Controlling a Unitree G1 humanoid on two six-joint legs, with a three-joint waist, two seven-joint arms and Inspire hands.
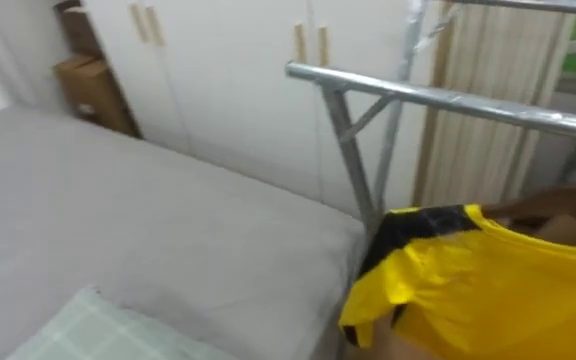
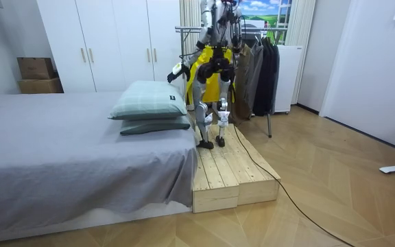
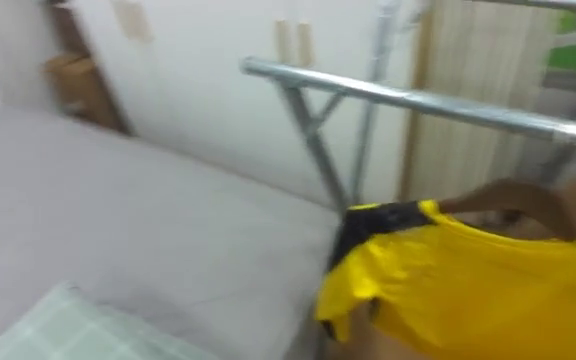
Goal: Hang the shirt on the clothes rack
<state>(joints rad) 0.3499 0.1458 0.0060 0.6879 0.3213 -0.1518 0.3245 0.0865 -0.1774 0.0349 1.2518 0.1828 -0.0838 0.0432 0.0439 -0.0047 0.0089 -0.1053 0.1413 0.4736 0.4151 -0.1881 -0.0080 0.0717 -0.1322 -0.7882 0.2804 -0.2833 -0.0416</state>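
A yellow shirt (image 1: pixel 488 290) with black shoulder panels hangs on a brown wooden hanger (image 1: pixel 558 205) at the lower right of the eye views. It sits below the rack's grey metal rail (image 1: pixel 448 100) and apart from it. What holds the hanger is out of sight. In the room view I stand on a wooden platform (image 2: pixel 228 171) between the bed and the rack, facing the rack, with the yellow shirt (image 2: pixel 211 65) in front of my body. My left hand (image 2: pixel 177 71) hangs out to the room view's left, above the pillows.
The grey bed (image 1: pixel 118 220) lies to my left with a checked pillow (image 1: pixel 98 330) near me. White wardrobe doors (image 1: pixel 228 70) stand behind the rack, cardboard boxes (image 1: pixel 93 85) beside them. Dark clothes (image 2: pixel 262 68) hang on the rack's far end.
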